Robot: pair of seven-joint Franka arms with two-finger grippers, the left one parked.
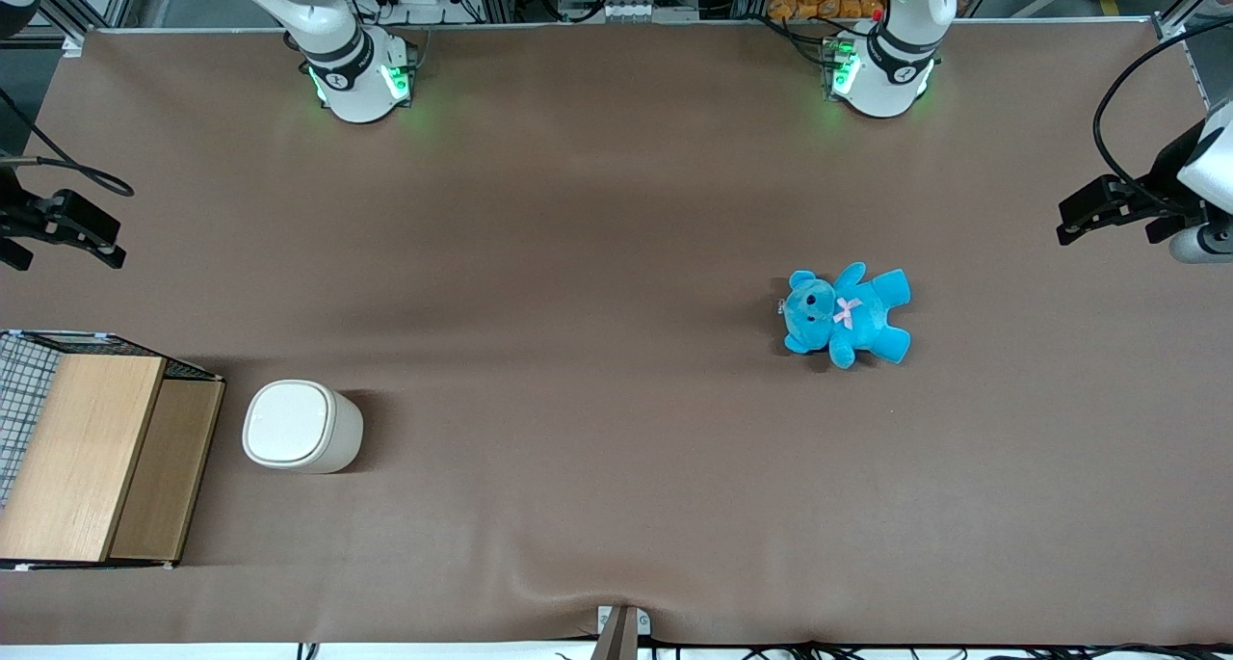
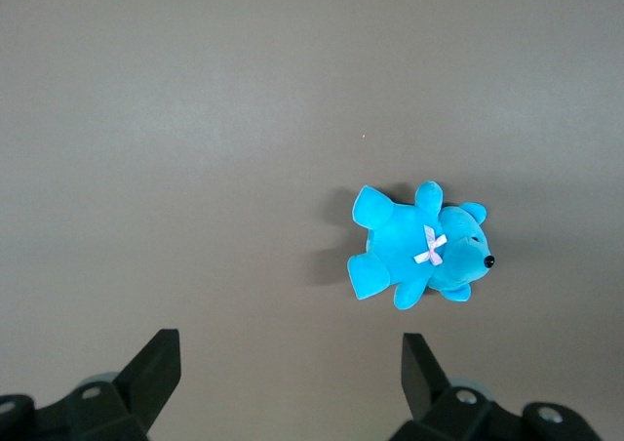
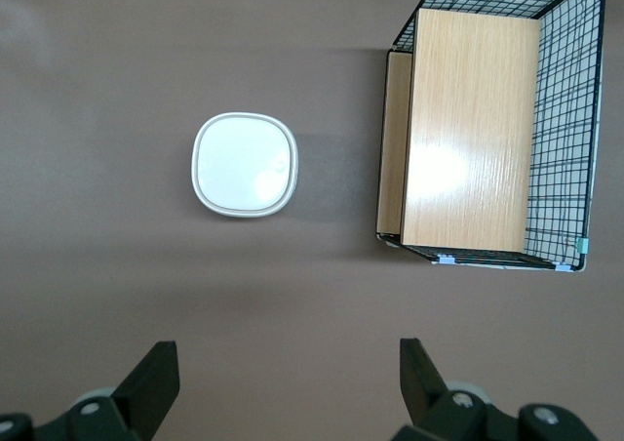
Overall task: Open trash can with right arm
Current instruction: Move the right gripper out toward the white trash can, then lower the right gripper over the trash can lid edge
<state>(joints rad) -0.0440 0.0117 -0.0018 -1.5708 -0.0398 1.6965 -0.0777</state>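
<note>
The trash can is a small cream-white bin with a flat rimmed lid. It stands upright on the brown table toward the working arm's end, with its lid down. It also shows in the right wrist view, seen from above. The right arm's base stands at the table's back edge. Its black gripper hangs above the table, farther from the front camera than the trash can and well apart from it. In the right wrist view the gripper is open and empty, its fingers spread wide over bare table.
A wire box with a wooden top stands right beside the trash can at the table's end; it also shows in the right wrist view. A blue teddy lies toward the parked arm's end and shows in the left wrist view.
</note>
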